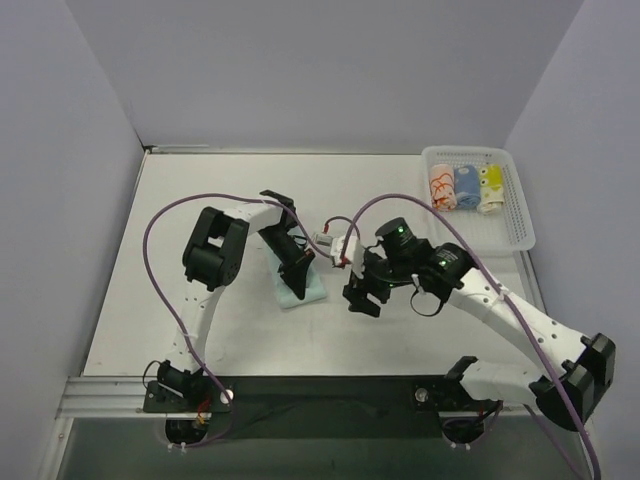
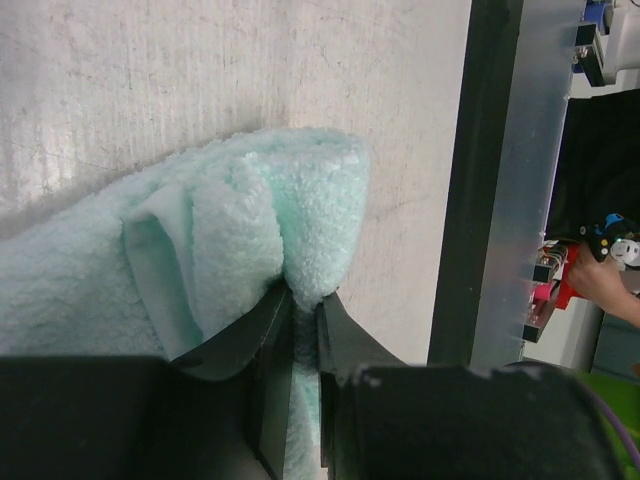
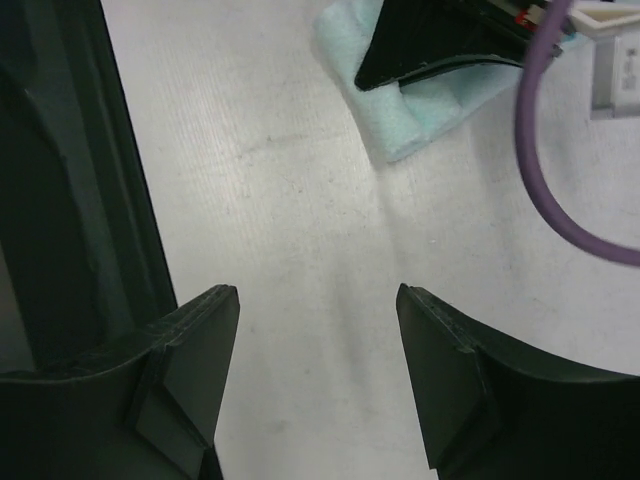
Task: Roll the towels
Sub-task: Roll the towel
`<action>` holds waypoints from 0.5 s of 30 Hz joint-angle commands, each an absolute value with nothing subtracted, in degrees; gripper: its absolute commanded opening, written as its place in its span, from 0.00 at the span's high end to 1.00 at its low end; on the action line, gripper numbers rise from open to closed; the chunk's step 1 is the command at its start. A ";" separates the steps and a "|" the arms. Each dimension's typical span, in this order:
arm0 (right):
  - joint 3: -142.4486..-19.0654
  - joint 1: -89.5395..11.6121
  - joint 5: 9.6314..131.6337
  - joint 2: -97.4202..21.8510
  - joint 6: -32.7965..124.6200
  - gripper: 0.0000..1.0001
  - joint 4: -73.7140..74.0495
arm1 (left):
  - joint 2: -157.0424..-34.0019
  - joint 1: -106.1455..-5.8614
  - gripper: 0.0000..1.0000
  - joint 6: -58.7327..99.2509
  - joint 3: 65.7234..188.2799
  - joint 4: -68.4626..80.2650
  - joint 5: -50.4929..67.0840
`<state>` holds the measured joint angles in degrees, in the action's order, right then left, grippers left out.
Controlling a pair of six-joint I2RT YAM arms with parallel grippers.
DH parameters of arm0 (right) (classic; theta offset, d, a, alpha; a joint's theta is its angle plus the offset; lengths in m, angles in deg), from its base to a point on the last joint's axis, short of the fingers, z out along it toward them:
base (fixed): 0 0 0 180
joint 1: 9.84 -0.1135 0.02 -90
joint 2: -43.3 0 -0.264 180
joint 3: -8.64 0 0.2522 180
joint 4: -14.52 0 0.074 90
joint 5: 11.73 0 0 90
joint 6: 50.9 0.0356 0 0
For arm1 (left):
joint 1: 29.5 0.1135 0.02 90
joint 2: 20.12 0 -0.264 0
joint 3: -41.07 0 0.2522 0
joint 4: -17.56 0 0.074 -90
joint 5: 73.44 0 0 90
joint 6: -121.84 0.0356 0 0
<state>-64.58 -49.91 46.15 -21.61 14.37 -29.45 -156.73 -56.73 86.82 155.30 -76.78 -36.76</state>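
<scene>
The left gripper thinly pinches the mint-green towel, the right gripper gapes empty, so the unsupported roll may unfurl.

The mint towel is plain pale green. The table is off-white. The slotted basket is white. It holds 3 rolls: a white towel with orange squiggles, a blue towel and a yellow towel. The cable is purple.

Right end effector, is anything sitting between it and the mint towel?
Nothing visible: only bare table lies between the open right end effector and the towel. The left end effector pinches the towel's fold.
</scene>
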 commanded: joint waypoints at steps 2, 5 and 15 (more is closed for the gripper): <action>-64.09 -58.60 56.99 -29.11 2.81 0.36 -25.96 | -159.68 -56.93 0.92 94.32 153.89 -86.02 -34.33; -65.76 -60.81 57.97 -36.66 2.10 0.38 -21.75 | -160.39 -56.75 0.91 95.38 153.71 -86.91 -33.98; -68.32 -67.49 65.71 -52.58 -1.15 0.43 -5.39 | -161.00 -54.82 0.91 97.14 150.63 -86.82 -30.73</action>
